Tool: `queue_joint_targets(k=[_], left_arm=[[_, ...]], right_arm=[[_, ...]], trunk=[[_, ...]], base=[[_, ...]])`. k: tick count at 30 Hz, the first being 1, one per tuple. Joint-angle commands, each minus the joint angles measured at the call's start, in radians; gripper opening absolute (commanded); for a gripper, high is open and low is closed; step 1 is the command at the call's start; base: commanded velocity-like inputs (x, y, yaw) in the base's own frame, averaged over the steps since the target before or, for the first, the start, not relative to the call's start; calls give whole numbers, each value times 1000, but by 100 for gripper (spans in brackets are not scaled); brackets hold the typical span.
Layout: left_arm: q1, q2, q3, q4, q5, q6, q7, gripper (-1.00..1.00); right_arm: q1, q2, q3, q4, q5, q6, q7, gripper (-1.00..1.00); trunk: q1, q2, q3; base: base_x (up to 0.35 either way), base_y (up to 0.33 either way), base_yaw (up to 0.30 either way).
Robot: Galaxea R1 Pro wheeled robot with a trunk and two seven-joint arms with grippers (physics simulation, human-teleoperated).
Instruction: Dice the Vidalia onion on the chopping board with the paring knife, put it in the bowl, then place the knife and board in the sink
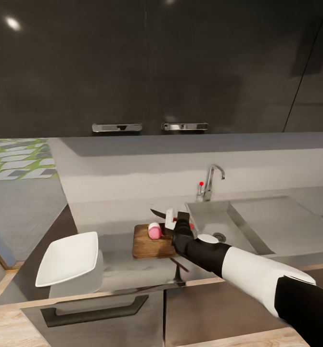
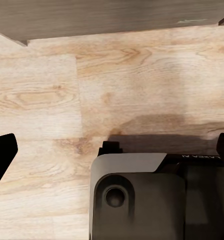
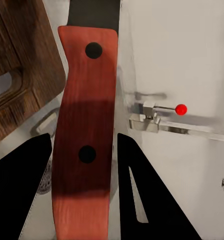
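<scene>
Holding the paring knife (image 3: 87,135) over the chopping board (image 1: 149,243).
My right gripper (image 1: 176,222) pinches its red handle (blade dark, pointed) beside the Vidalia onion (image 1: 154,231), which sits on the board left of the sink (image 1: 214,217).

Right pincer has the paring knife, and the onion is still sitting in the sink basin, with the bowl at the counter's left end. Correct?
Not quite. The Vidalia onion is on the chopping board, not in the sink; the head view shows it there. The rest holds: the right pincer grips the paring knife, and the bowl sits at the countertop's left end.
</scene>
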Motion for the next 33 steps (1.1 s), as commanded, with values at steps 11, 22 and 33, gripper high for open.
queue_joint_targets(k=[11, 22, 33], left_arm=[[-2, 0, -3, 5, 6, -8, 1, 100], [-2, 0, -3, 5, 6, -8, 1, 100], [-2, 0, -3, 5, 6, -8, 1, 100]], right_arm=[[-2, 31, 4, 76, 2, -33, 2, -100], [-2, 31, 4, 114, 2, -75, 37, -100], [-2, 36, 4, 115, 2, -77, 72, -100]], trunk=[[1, -2, -2], [1, -2, -2], [1, -2, -2]], base=[[102, 155, 0], [14, 20, 0], [0, 0, 0]])
